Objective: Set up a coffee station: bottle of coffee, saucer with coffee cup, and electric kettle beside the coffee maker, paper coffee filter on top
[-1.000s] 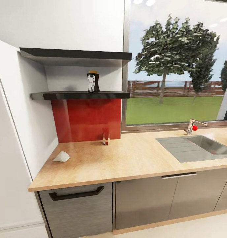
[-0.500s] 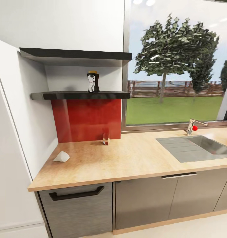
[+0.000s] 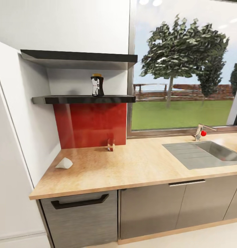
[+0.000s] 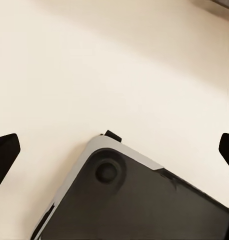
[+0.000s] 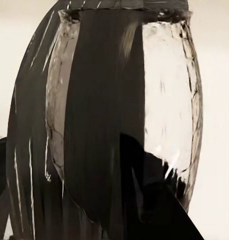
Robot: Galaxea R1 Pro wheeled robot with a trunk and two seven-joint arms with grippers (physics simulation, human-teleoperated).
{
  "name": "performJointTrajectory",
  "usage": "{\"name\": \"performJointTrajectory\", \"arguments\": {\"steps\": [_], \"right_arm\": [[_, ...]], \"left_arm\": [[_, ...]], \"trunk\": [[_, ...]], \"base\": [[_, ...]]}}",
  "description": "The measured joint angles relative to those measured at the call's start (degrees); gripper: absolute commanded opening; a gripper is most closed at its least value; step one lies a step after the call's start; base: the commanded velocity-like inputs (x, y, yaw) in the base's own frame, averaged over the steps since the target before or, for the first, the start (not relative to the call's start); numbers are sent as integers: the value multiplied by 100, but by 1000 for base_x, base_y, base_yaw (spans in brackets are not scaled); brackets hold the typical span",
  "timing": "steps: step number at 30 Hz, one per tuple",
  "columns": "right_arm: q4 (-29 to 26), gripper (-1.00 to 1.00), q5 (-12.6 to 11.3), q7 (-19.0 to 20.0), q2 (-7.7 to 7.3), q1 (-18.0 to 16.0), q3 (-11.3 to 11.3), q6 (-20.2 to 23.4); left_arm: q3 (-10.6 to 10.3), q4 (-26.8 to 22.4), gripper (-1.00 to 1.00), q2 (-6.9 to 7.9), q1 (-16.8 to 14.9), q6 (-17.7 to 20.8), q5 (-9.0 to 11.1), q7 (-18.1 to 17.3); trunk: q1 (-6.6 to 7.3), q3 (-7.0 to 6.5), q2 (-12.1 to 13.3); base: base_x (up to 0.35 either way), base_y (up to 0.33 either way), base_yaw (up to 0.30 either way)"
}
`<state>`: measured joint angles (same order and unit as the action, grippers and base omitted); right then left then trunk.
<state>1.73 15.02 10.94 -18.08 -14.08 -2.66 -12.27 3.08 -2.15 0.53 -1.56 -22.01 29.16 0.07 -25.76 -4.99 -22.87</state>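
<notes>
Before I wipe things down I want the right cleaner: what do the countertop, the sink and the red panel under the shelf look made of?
The countertop looks like light matte wood or wood-look laminate, grain visible. The sink looks like brushed steel, grey with a ribbed drainer. The red panel seems glossy, perhaps glass or lacquer, judging by faint reflections.

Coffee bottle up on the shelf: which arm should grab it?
Probably the left. The left gripper is open and empty, and the bottle of coffee stands on the kitchen shelf, toward the robot's left. The electric kettle looms close before the right wrist camera, so that arm looks busy.
</notes>
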Motion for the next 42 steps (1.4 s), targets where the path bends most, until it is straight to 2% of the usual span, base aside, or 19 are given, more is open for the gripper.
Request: {"name": "performJointTrajectory", "arguments": {"steps": [4,9,26,42], "right_arm": [[17,-100,-12,39,-62,31,-3,-27],[19,-100,-7,91,-61,62,-8,-32],[19,-100,-14,99,-20,114,-9,-138],[19,-100,-5,19,0,121,-10,-136]], "left_arm": [[3,1,100,-12,0,-21,-2,-24],[5,7,100,-16,0,-15,-13,-30],[5,8,100,-17,0,-5,-3,-31],[2,7,100,-25,1,-5,-3,-30]], "trunk": [[0,0,0],[0,0,0],[0,0,0],[0,31,-1]], "base": [[0,0,0],[0,-70,0],[0,-300,2],[0,-323,232]]}}
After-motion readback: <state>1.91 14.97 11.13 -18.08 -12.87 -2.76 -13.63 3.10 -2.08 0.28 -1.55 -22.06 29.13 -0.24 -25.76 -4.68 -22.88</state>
